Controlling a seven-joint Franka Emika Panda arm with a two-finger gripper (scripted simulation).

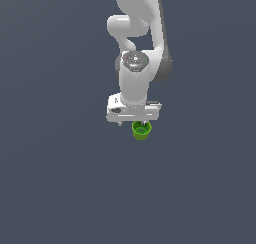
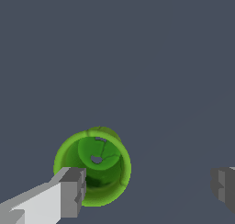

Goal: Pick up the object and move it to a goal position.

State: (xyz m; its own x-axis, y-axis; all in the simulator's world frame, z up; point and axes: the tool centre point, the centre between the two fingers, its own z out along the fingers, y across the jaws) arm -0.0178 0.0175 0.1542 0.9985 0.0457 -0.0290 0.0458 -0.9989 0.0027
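Observation:
The object is a small bright green cup point(image 1: 141, 131) with a darker hollow centre, standing on the flat grey floor point(image 1: 60, 178). The white arm hangs over it with the gripper point(image 1: 132, 122) pointing down, just above the cup. In the wrist view the cup point(image 2: 94, 165) is seen from above, open side up. It sits close by one grey fingertip point(image 2: 73, 191), which overlaps its rim, and far from the other fingertip point(image 2: 223, 186). The gripper point(image 2: 148, 188) is open wide and holds nothing. The cup is off-centre between the fingers.
The white arm's links point(image 1: 135, 38) rise behind the gripper in the exterior view. Only the plain grey floor point(image 2: 137, 58) surrounds the cup; no goal marker shows in either view.

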